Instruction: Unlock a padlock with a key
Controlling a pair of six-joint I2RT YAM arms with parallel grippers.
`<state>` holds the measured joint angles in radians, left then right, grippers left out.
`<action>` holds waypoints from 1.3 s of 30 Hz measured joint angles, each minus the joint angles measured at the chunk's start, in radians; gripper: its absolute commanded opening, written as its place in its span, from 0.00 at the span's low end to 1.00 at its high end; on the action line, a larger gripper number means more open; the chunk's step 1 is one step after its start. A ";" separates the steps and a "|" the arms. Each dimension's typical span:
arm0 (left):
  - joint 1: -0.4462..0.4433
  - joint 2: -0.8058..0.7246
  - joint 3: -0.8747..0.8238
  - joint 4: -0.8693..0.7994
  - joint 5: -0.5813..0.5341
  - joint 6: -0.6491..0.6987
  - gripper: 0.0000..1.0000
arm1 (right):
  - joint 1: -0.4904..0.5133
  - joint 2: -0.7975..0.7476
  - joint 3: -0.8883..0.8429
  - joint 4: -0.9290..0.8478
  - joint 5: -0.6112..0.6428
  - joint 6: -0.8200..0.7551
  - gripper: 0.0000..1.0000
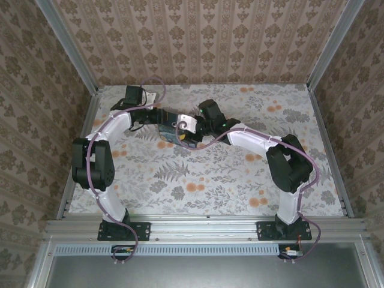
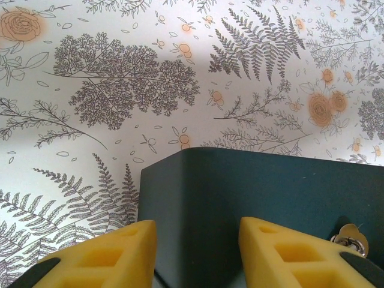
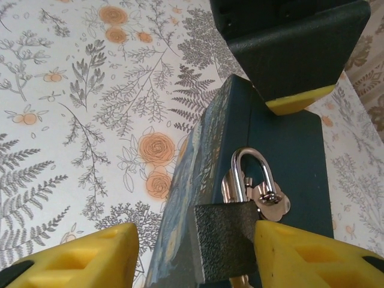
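Note:
The small dark padlock (image 3: 225, 240) hangs by its silver shackle (image 3: 252, 168) from the metal hasp (image 3: 270, 201) of the dark-blue painted box (image 3: 294, 150). My right gripper (image 3: 195, 252) is open around the padlock. Its right finger (image 3: 300, 258) touches the lock body and its left finger stands well off. A small tan bit (image 3: 242, 281) pokes out under the lock; I cannot tell whether it is the key. My left gripper (image 2: 198, 252) is open astride a corner of the box (image 2: 270, 186), and one of its fingers (image 3: 297, 60) rests on the box's far end.
The box (image 1: 173, 133) sits mid-table toward the back on the floral cloth (image 1: 210, 180), with both grippers (image 1: 161, 117) (image 1: 191, 126) meeting over it. Patterned walls close in the left, back and right sides. The hasp (image 2: 351, 237) shows beside my left gripper's right finger.

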<state>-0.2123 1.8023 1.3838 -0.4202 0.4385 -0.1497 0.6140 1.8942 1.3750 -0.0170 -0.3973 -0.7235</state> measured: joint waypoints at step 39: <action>0.005 0.000 0.000 -0.006 0.019 -0.011 0.41 | -0.071 0.045 0.133 0.023 -0.082 0.454 0.06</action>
<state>-0.2077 1.8023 1.3838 -0.4263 0.4580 -0.1608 0.5430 1.9396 1.5082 0.0063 -0.4789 -0.2699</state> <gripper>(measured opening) 0.400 0.105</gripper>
